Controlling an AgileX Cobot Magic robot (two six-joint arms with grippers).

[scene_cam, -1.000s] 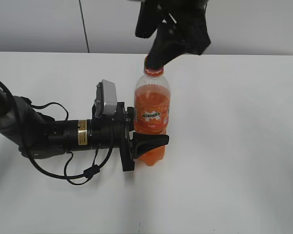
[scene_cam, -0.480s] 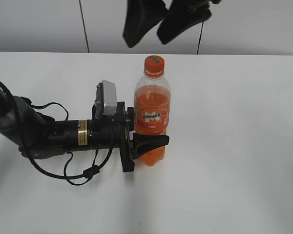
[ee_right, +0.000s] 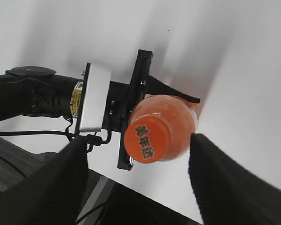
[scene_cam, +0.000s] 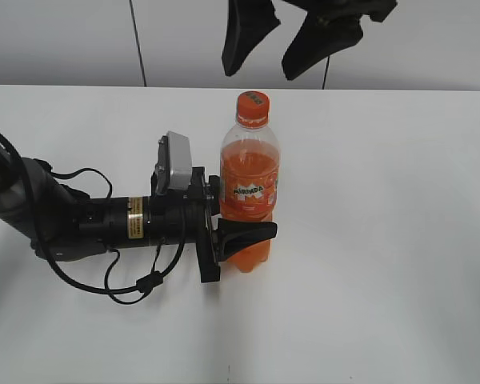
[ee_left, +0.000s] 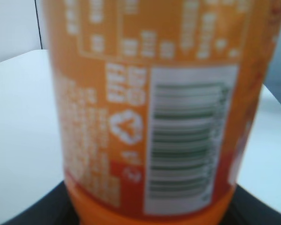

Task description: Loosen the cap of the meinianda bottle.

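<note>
The meinianda bottle (scene_cam: 249,192) stands upright on the white tabletop (scene_cam: 384,240), pinched low on its body by the left end effector (scene_cam: 238,232). Directly above it hangs the right end effector (scene_cam: 282,40), fingers spread wide, clear of the cap (scene_cam: 253,105), which looks seated, though the seal isn't discernible.

Left arm lies low along the table, its gripper (scene_cam: 238,228) clamped on the bottle (scene_cam: 249,188); right gripper (scene_cam: 276,40) hangs above the cap (scene_cam: 253,108), fingers (ee_right: 229,187) spread.
</note>
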